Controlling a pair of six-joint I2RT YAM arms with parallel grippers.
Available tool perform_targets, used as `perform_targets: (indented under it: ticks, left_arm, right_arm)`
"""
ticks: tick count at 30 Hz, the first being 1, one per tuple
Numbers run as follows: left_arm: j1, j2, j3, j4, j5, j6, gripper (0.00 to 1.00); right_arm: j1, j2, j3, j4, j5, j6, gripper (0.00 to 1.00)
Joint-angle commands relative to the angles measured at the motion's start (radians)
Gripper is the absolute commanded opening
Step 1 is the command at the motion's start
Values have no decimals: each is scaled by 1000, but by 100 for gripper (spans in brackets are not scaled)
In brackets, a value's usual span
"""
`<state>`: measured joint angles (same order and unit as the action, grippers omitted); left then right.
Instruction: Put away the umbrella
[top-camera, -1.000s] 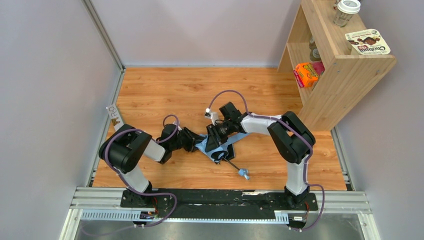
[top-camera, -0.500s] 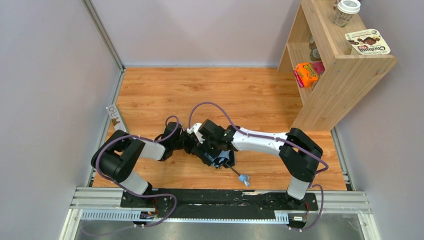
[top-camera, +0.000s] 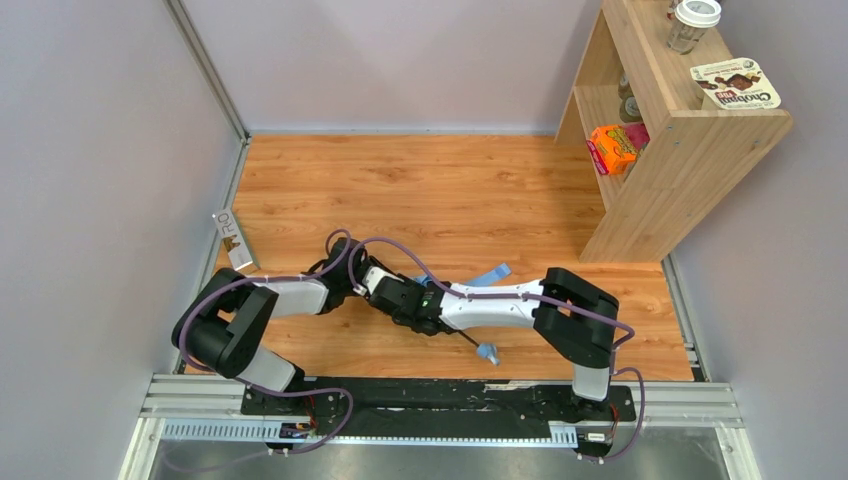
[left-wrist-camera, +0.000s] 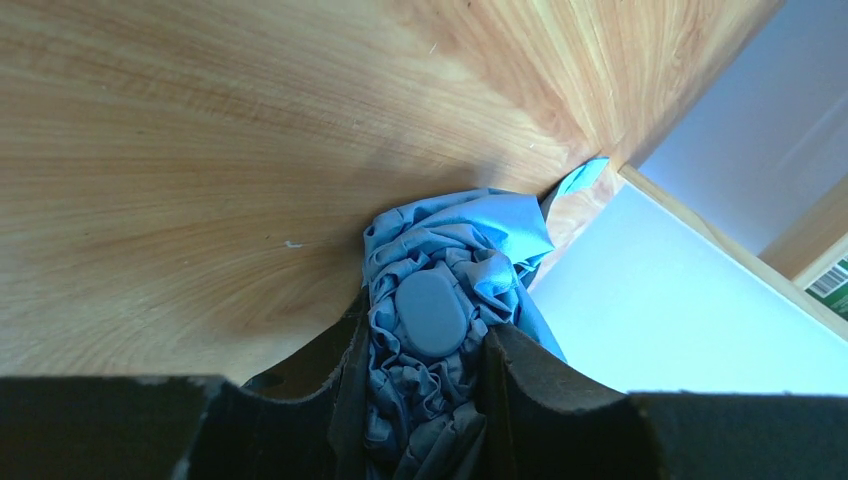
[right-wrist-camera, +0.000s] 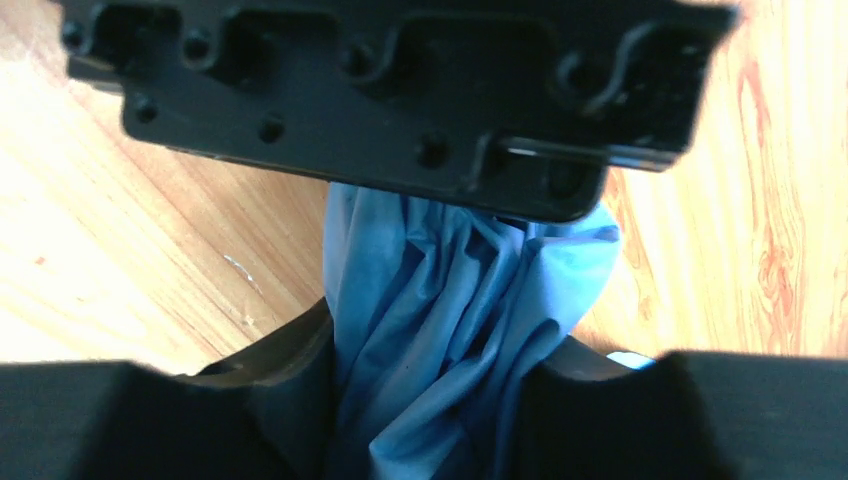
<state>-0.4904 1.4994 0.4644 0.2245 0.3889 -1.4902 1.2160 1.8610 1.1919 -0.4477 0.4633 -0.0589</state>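
Evidently the left tool is pinched on the crumpled canopy of the umbrella, and the right tool is pressed around the same cloth, seemingly so the folds can be gathered tight for wrapping. The umbrella is held low on the desk, well apart from the shelf.

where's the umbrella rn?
Top view: near-centre of the table, the umbrella is bunched between the left pincer and right pincer, its handle sticking out toward the near edge.
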Motion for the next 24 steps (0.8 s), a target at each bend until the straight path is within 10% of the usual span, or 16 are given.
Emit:
perform_targets:
  ticks: [1,6,11,24]
  left_arm:
    - [-4,-22,14,-80,-4,-5,0]
    - [-4,-14,-3,4,5,31,5]
    - [7,-41,-73,188,-5,59,76]
    - [42,-47,-176,477,5,111,78]
  right_arm:
    - [-6,0,-8,92,113,-2,29]
    - [-19,-23,-41,121,68,2,0]
    - [-91,-71,-115,171,-151,28,0]
    - [-384,-42,-199,316,-1017,145,0]
